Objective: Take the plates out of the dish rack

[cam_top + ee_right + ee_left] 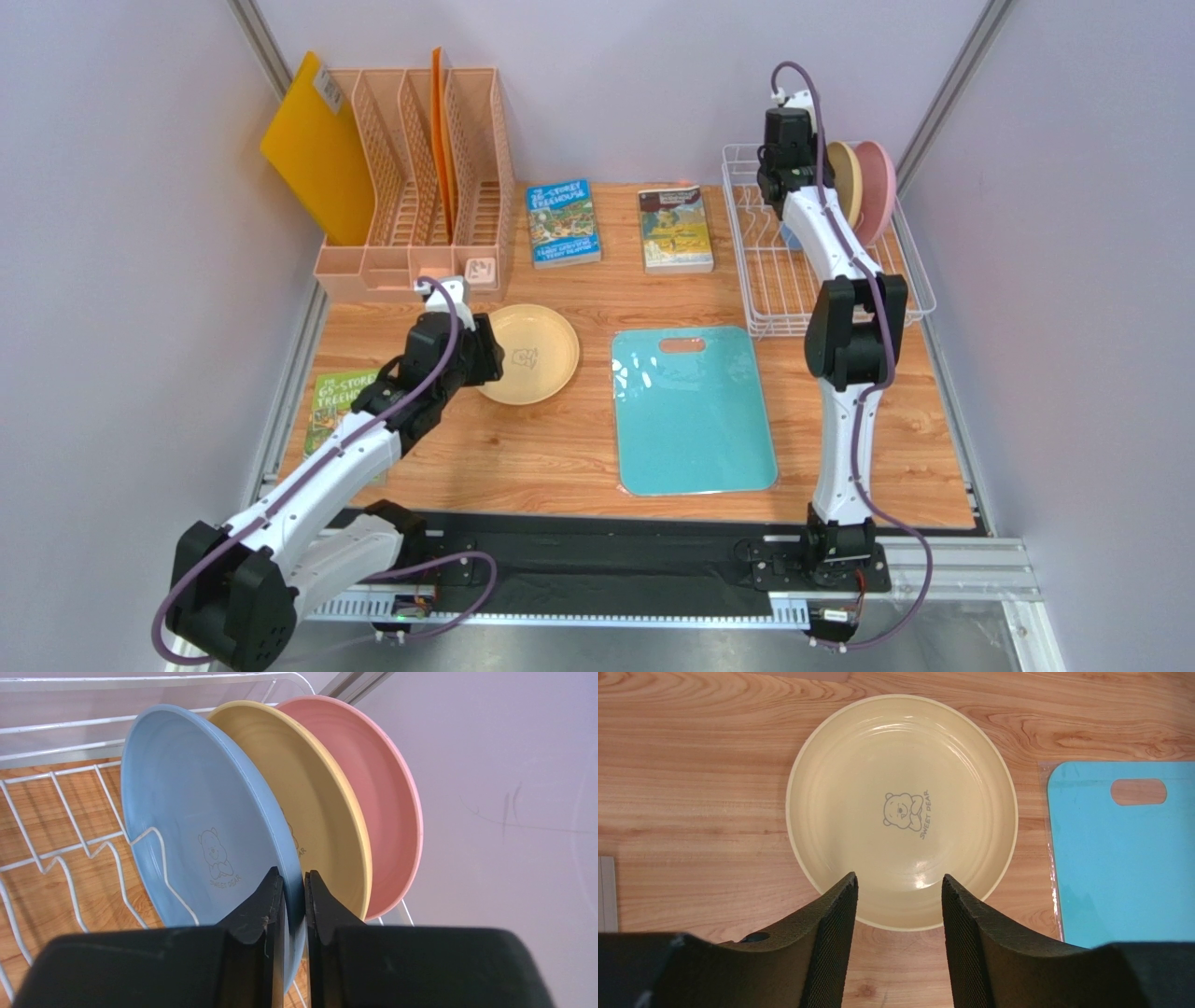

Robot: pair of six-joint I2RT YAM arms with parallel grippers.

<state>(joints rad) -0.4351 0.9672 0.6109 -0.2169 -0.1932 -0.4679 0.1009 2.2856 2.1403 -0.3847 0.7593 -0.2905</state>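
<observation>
Plate two of four looks in hand: the right gripper point(293, 876) pinches the rim of the blue plate point(196, 798), which stands on edge, hollow face leftward, before the tan plate point(319, 791) and pink plate point(375, 798) at the rack's point(63, 754) far end. Next comes, likely, a straight lift clear of the prongs point(160, 843). The left gripper point(899, 880) hangs open, empty, over the cream plate point(899, 756), flat on the table point(703, 777).

Robot lab test cell, not a real kitchen. Evidence: blank lilac wall panels point(140, 210) in alu frame posts point(968, 56), wood-top table point(561, 469) boxed in on 3 sides, left arm point(337, 462) + right arm point(842, 350) bolted to black base plate point(589, 560). Props are mixed kitchen/office: dish rack point(765, 301), file organizer point(421, 182), books point(563, 221), cutting board point(694, 413).
</observation>
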